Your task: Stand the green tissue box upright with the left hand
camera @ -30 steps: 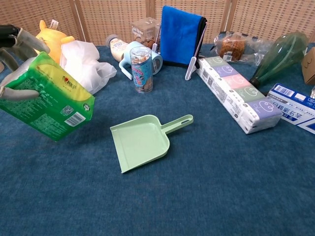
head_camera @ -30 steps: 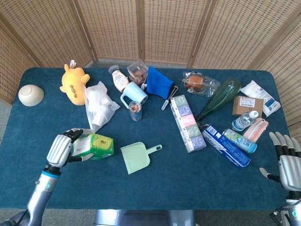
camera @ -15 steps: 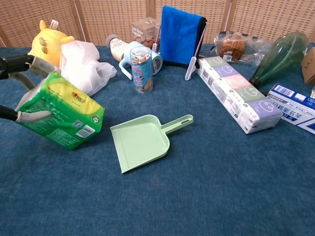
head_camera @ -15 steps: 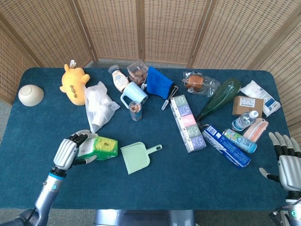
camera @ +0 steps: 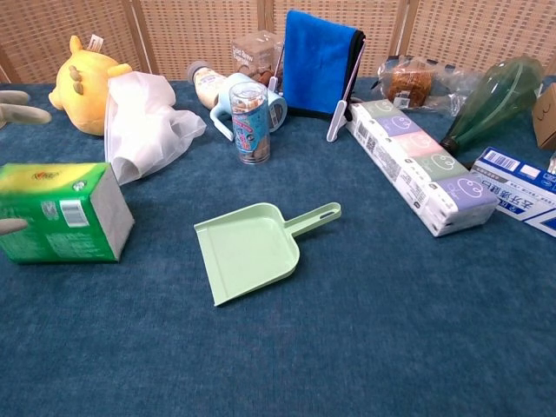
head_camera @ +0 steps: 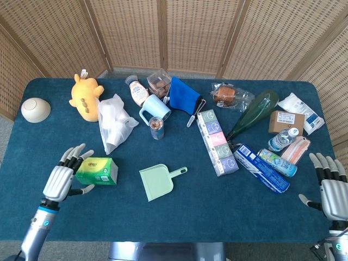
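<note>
While your left hand (head_camera: 61, 179) sits w/ fingers spread wide, holding nothing, the green tissue box (head_camera: 97, 171) stands on the table (head_camera: 179, 217) just right of it, near the front left edge. Fingertips look v. close to the box, maybe touching; can't tell. If you pull back w/ a finger hooked on it, it could tip over. Go slow. Dustpan (head_camera: 159, 180) is right of the box, apart. Right hand (head_camera: 332, 187) is spread too, far right, empty.

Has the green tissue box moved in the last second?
Yes. The green tissue box has come down out of the left hand onto the table, further left of the dustpan.
</note>
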